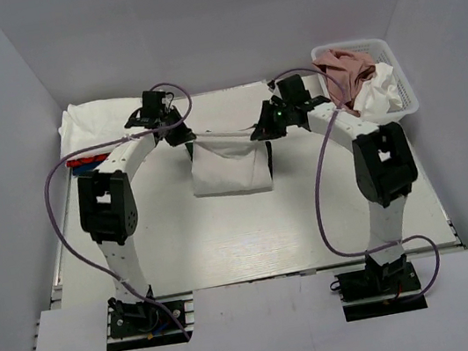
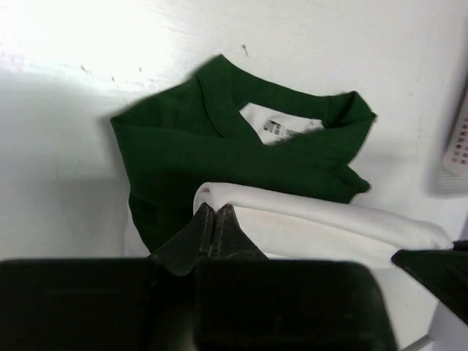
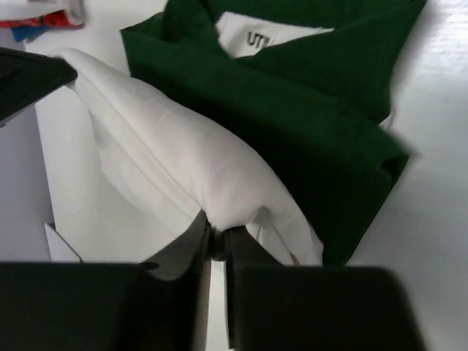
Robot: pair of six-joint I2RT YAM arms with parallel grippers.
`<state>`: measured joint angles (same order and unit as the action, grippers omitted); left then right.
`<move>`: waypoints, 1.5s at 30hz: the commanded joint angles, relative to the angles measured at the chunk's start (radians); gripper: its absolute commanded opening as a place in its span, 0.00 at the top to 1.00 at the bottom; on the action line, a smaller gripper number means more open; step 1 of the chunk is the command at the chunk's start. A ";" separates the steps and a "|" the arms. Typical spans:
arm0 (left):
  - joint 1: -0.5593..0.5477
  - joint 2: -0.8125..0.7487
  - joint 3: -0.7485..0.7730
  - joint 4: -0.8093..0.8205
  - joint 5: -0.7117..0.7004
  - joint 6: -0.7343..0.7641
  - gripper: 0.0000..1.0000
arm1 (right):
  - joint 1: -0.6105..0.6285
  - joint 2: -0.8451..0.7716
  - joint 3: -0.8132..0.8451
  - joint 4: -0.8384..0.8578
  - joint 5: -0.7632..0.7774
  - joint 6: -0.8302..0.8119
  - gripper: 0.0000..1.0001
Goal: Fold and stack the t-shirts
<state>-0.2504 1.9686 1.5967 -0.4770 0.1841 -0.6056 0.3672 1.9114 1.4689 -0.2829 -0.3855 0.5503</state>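
over mid-table, left pincer (image 1: 184, 137), right pincer (image 1: 261, 130) hold green-and-white t-shirt (image 1: 229, 172) aloft

Toward 12 o'clock of the table (image 1: 226, 239), the hanging t-shirt (image 1: 229, 169) spans between the left gripper (image 1: 176, 133) at its 9 o'clock end and the right gripper (image 1: 261, 129) at its 3 o'clock end. Both pinch its top edge, and it drapes partly over its own green upper part lying flat beneath. The basket (image 1: 349, 44) sits at 2 o'clock with one crumpled t-shirt (image 1: 343, 67) in its far-left part and a second crumpled t-shirt (image 1: 378, 92) at its 4 o'clock. At 10 o'clock a spread t-shirt (image 1: 96, 119) lies by the far edge, with a small folded stack (image 1: 85, 161) just at its 6 o'clock.
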 commanded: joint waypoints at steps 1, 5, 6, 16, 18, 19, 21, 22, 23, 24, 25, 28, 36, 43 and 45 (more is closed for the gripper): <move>0.037 0.056 0.121 0.012 -0.019 0.047 0.89 | -0.033 0.104 0.149 -0.021 -0.007 -0.013 0.83; 0.046 0.219 0.388 -0.152 0.005 0.134 0.01 | -0.037 0.244 0.344 -0.136 0.028 -0.044 0.09; 0.046 0.246 0.407 -0.175 0.005 0.145 0.01 | -0.034 0.250 0.387 -0.140 0.049 -0.055 0.09; 0.036 0.049 -0.010 -0.017 0.199 0.328 0.01 | -0.028 0.028 0.089 0.059 0.054 -0.075 0.09; 0.025 0.039 -0.035 -0.026 0.152 0.365 0.01 | -0.028 -0.011 0.067 0.059 0.042 -0.081 0.09; 0.016 0.039 -0.052 -0.026 0.161 0.375 0.01 | -0.028 -0.020 0.041 0.060 0.040 -0.082 0.09; 0.016 0.062 -0.052 -0.015 0.222 0.395 0.01 | -0.033 -0.063 -0.010 0.062 0.045 -0.095 0.09; 0.016 0.062 -0.052 -0.015 0.239 0.405 0.01 | -0.028 -0.072 -0.025 0.060 0.048 -0.095 0.09; 0.016 0.078 -0.061 -0.015 0.253 0.414 0.01 | -0.028 -0.106 -0.048 0.060 0.051 -0.101 0.09; 0.016 0.078 -0.061 0.001 0.280 0.423 0.01 | -0.028 -0.115 -0.076 0.062 0.056 -0.101 0.09; 0.016 0.087 -0.090 0.017 0.299 0.423 0.01 | -0.030 -0.124 -0.087 0.060 0.059 -0.101 0.09; 0.016 0.110 -0.104 0.037 0.310 0.444 0.01 | -0.031 -0.182 -0.146 0.067 0.073 -0.104 0.09; -0.015 0.193 -0.038 -0.020 0.284 0.466 0.14 | -0.034 -0.255 -0.254 0.083 0.086 -0.107 0.09; -0.056 0.297 0.080 -0.098 0.212 0.500 0.55 | -0.037 -0.333 -0.311 0.055 0.193 -0.131 0.09; -0.065 0.318 0.124 -0.107 0.212 0.510 0.68 | -0.043 -0.345 -0.314 0.038 0.239 -0.141 0.09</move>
<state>-0.2955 2.2360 1.6825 -0.5152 0.4419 -0.1322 0.3340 1.6218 1.1622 -0.2375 -0.2417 0.4450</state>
